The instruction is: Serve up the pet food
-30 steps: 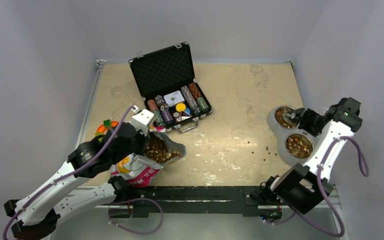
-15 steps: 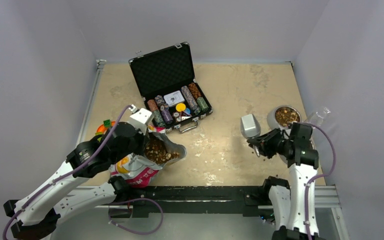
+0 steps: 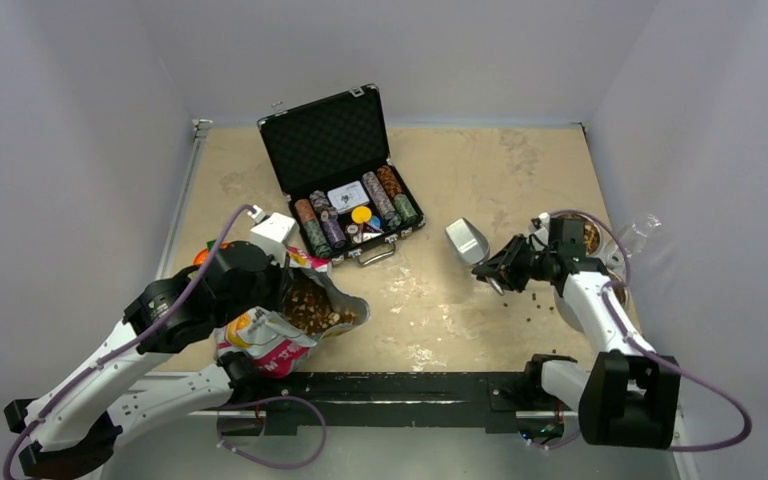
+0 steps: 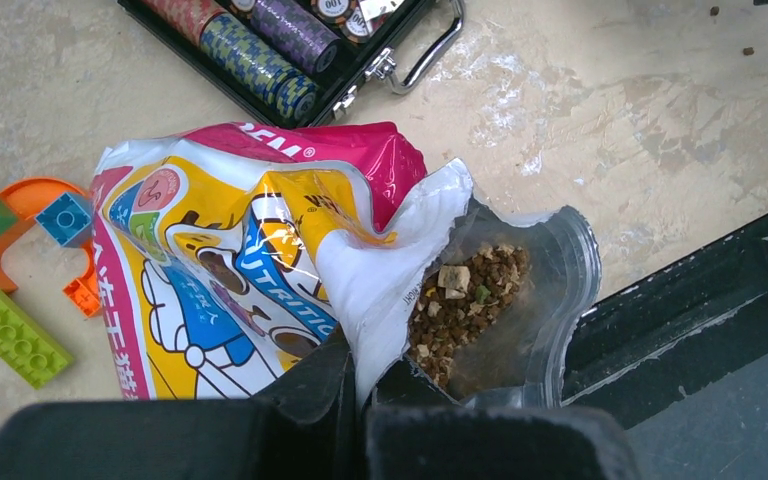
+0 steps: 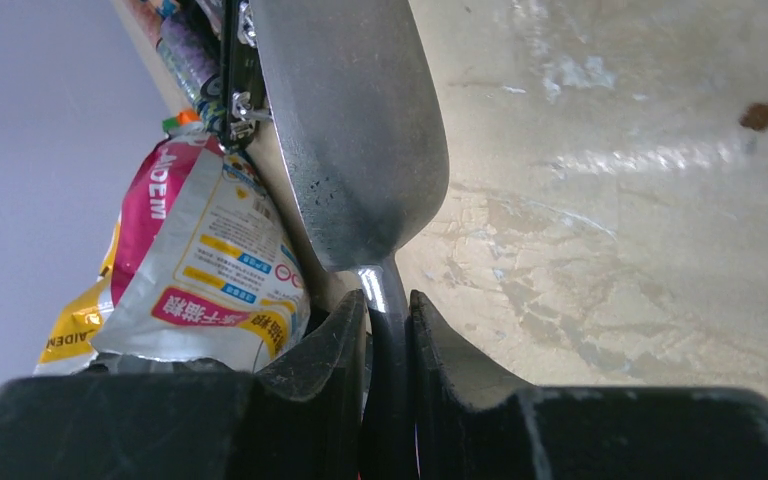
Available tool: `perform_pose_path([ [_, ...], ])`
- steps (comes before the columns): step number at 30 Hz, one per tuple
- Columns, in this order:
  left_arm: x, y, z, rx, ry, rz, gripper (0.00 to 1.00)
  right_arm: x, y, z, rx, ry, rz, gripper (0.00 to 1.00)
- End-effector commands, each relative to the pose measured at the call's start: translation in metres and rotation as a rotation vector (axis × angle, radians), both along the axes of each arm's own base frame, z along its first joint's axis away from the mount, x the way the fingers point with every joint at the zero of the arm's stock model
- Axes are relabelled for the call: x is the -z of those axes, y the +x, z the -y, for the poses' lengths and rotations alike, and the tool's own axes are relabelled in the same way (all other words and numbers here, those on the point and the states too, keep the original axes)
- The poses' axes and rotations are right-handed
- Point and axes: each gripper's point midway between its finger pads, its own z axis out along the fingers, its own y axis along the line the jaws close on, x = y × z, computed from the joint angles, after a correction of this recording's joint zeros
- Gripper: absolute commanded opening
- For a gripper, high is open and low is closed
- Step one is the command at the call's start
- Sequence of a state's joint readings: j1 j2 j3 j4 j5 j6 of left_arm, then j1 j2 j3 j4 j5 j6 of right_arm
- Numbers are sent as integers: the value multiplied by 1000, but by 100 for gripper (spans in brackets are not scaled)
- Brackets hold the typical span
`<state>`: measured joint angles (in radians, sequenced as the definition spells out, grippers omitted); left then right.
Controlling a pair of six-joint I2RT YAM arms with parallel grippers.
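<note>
**A:** Where is the pet food (image 4: 465, 310) sitting right now?

**B:** Most of it is lying inside the open bag (image 4: 240, 250), which is leaning at the near left of the tabletop (image 3: 460, 180) with its mouth gaping toward the right. More is filling the metal bowl (image 3: 590, 236) at the far right, which the right arm is partly covering. A few loose pellets are lying scattered on the bare surface just beside that bowl.

**A:** What is the left end effector (image 4: 358, 375) doing?

**B:** It is pinching the white inner edge of the bag's mouth, with its jaws pressed together on the film.

**A:** And the right end effector (image 5: 388, 320)?

**B:** It is clamping the thin handle of a metal scoop (image 5: 350, 130), and the handle is sitting squeezed between the jaws. The scoop is pointing left, between the bowl and the poker chip case (image 3: 345, 170). I cannot tell whether it is touching the surface.

**A:** Is anything lying close to the bag?

**B:** Toy blocks (image 4: 10, 330) are lying just to its left. The case is standing open just behind it, with chips showing in rows.
</note>
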<state>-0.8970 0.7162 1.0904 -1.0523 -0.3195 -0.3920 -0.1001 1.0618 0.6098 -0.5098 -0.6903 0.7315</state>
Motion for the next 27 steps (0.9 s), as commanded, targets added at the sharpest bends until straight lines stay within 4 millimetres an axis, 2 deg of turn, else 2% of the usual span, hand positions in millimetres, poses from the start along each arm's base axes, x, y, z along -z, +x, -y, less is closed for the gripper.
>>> perform_pose_path([
  [1, -56, 10, 7, -42, -164, 117, 0, -33, 40, -17, -118, -15, 200, 0],
  [4, -59, 12, 5, -63, -159, 115, 0, -17, 50, -21, -130, -58, 148, 0],
  [8, -59, 13, 11, -73, -175, 86, 0, 4, 62, -10, -65, -144, 62, 4],
  [12, -58, 16, 14, -76, -165, 78, 0, 4, 74, -8, -73, -164, 76, 40],
  [15, -59, 18, 16, -74, -155, 73, 0, 2, 76, 6, -60, -263, 79, 62],
  [18, -59, 17, 21, -57, -151, 58, 0, -10, 71, 23, -46, -371, 97, 83],
  [22, -59, 14, 26, -26, -155, 40, 0, -37, 57, 42, -40, -586, 160, 90],
  [24, -55, 12, 29, -9, -159, 29, 0, -52, 49, 30, -97, -666, 237, 92],
  [25, -53, 11, 31, 1, -161, 25, 0, -61, 45, 13, -161, -673, 303, 92],
  [27, -49, 12, 34, 11, -167, 25, 0, -78, 29, -39, -343, -624, 483, 91],
])
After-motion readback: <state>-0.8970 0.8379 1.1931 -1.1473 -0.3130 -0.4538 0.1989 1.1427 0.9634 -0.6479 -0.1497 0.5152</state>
